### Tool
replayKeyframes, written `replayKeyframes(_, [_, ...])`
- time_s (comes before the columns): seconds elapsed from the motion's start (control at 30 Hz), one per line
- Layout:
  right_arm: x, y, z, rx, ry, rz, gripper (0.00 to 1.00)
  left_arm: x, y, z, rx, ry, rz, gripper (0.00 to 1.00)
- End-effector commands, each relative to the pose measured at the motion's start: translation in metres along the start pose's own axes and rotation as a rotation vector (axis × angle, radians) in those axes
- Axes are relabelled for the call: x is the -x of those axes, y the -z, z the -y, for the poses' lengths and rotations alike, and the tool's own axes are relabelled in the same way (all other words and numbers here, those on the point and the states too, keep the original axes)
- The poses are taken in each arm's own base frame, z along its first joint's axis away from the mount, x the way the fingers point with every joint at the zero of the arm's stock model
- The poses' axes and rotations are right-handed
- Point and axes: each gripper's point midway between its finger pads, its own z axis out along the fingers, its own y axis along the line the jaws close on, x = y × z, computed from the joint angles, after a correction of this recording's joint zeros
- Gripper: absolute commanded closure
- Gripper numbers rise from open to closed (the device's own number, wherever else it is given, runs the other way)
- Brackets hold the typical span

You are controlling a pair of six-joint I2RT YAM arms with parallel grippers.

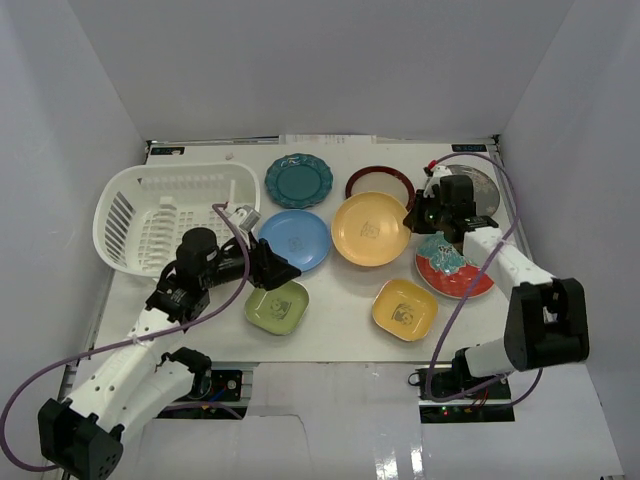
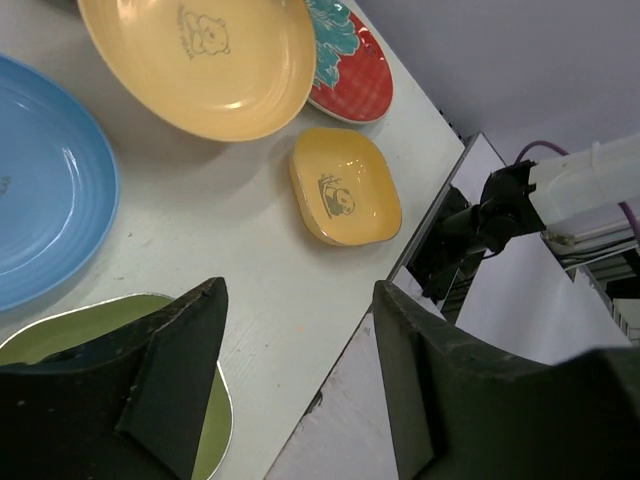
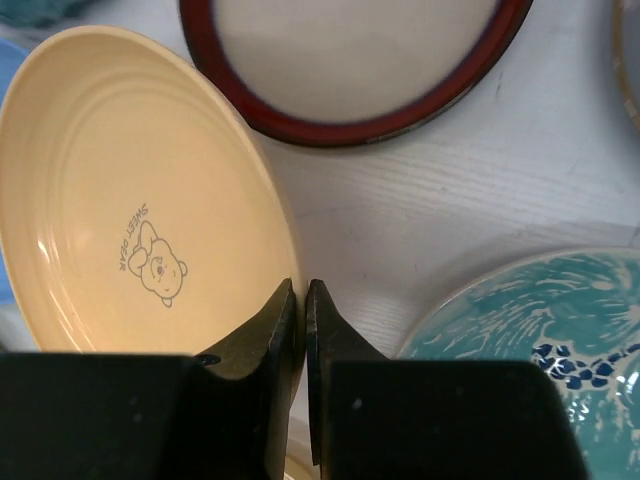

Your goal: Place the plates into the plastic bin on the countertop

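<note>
My right gripper [image 3: 304,296] is pinched on the orange plate [image 3: 130,200]'s right rim
Glossy, bear print; left gripper [image 2: 300,292] wide over green plate [image 1: 277,308]; bin [image 1: 115,222] far left.

This is a robotics lab test cell rather than a real kitchen. Plain white panels [image 1: 60,120] box in a white desk [image 1: 340,330]. Two robot arms [image 1: 130,365] are bolted at its near edge, loose purple cables [image 1: 462,300] loop around them, and exposed circuit boards [image 1: 450,408] sit below the front lip.
</note>
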Motion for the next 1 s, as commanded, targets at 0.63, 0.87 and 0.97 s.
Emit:
replayKeyframes(0.63, [0.005, 0.106, -0.111, 0.413, 0.083, 0.207, 0.92, 0.014, -0.091, -0.034, 0.21, 0.091, -0.07, 0.44])
replayKeyframes(0.87, [-0.002, 0.106, -0.121, 0.469, 0.074, 0.19, 0.91, 0.032, -0.091, -0.035, 0.264, 0.053, -0.01, 1.0])
replayKeyframes(0.97, [-0.001, 0.107, -0.12, 0.465, 0.067, 0.194, 0.64, 0.047, -0.084, -0.032, 0.286, 0.039, 0.029, 1.0])
